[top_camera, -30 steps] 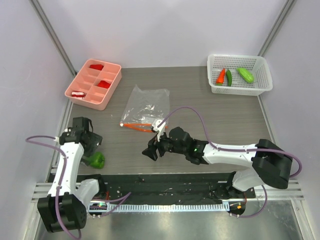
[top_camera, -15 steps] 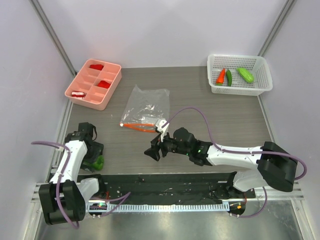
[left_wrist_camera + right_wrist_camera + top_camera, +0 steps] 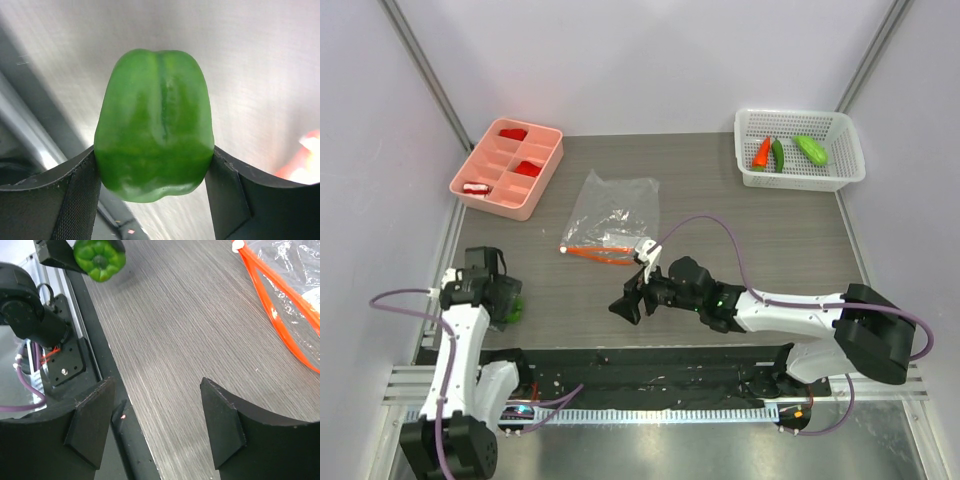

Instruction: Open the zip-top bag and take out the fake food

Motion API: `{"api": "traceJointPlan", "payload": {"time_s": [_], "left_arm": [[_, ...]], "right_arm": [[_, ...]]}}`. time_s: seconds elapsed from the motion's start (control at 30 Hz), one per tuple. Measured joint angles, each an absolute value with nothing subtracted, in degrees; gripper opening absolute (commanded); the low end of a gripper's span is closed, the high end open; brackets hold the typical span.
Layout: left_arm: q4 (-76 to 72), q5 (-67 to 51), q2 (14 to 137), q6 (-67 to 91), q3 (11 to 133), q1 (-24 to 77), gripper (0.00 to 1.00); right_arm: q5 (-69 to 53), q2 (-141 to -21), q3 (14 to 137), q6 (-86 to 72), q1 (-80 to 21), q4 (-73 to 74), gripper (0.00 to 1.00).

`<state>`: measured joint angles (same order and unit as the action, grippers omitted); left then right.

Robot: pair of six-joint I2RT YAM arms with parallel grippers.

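Left gripper (image 3: 155, 152): clamped on the green bell pepper (image 3: 156, 125), one pad pressed to each flank, most of the pepper standing out past the fingertips.
Right gripper (image 3: 156, 382): fingers apart, nothing between them, only the table (image 3: 190, 315) under the gap.
Zip-top bag (image 3: 615, 208): flat on the table, ahead of the right fingertips and off to one side, not touching them.
Zip strip (image 3: 272, 310): orange-red, its two halves parted, the bag edge nearest those fingers.
White mesh basket (image 3: 850, 165): well apart from both grippers, holding an orange-red carrot piece (image 3: 761, 152), a dark green chili (image 3: 778, 154) and a light green piece (image 3: 810, 148).

Bag (image 3: 615, 210) lies flat, seemingly open; pepper (image 3: 155, 145) pinched.
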<state>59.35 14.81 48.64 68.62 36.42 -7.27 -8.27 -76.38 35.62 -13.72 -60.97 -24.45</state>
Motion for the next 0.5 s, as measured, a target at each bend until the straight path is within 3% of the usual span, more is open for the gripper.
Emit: {"api": "traceJointPlan", "payload": {"time_s": [0.1,0.23,0.5], "left_arm": [[57.36,10.79,44.18,66.32,38.2,-7.27,0.38],[47.2,-4.89,37.74,62.48,38.26,-7.27,0.38],[12.82,-33.12,41.12,64.29,35.79,0.21,0.4]], "right_arm": [[-9.37,-76.38,35.59,-16.84,-59.72,-25.36,0.89],[-12.78,-76.38,35.22,-19.9,-56.53,-27.66,1.0],[-21.1,-71.83,30.52,-19.81,-51.0,-32.97,1.0]]}}
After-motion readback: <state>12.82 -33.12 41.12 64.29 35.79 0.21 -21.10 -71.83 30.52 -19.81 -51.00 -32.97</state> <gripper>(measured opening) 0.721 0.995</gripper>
